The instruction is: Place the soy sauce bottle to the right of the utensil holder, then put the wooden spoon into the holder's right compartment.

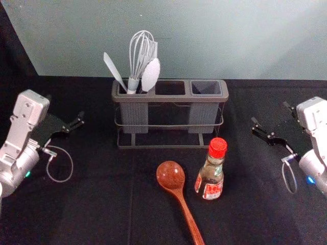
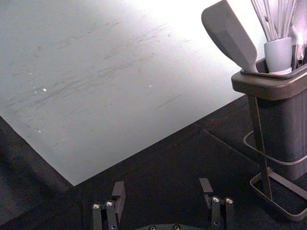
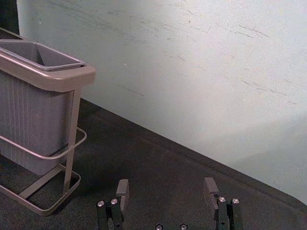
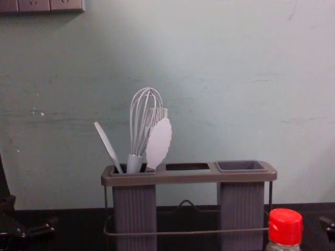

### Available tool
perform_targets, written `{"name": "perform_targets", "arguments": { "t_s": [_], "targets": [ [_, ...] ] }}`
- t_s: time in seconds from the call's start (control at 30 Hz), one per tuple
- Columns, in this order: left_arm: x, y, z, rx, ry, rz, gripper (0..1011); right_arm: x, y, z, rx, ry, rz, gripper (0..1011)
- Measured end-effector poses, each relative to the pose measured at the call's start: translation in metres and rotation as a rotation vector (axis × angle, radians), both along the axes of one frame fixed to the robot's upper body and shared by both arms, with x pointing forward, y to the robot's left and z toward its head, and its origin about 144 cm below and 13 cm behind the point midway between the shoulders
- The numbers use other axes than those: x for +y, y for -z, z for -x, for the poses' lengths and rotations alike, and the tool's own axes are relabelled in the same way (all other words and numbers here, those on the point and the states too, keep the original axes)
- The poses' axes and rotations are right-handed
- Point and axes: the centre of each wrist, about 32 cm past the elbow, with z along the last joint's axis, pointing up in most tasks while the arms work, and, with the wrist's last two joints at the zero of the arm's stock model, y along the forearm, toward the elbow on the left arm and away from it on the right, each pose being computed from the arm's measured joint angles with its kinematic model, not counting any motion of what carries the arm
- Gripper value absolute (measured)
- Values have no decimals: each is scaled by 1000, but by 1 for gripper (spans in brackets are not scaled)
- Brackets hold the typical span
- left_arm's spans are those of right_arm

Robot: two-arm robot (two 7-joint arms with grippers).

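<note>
The soy sauce bottle (image 1: 210,176) is standing upright, its long axis vertical, before the utensil holder's (image 1: 168,98) right end. The wooden spoon (image 1: 171,176) is lying just left, bowl toward the holder. The left gripper (image 1: 65,108) and right gripper (image 1: 270,113) are flanking the holder, fingers spread wide, empty. The bottle is displaying a red cap.

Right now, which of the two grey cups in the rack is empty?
The right cup, at the end of the utensil holder nearer the soy sauce bottle; the left cup holds a whisk and other utensils.
</note>
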Motion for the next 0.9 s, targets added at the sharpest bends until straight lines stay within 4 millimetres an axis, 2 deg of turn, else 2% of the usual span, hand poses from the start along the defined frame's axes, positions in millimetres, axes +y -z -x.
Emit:
{"name": "perform_targets", "arguments": {
  "t_s": [0.1, 0.4, 0.9],
  "targets": [
    [0, 0, 0, 0, 0, 0, 1011, 0, 0, 1, 0, 0, -1, 1002],
    [0, 0, 0, 0, 0, 0, 1010, -4, 2, 22, -3, -16, -11, 1003],
    [0, 0, 0, 0, 0, 0, 1011, -6, 3, 85, -11, -76, -132, 1003]
  ]
}}
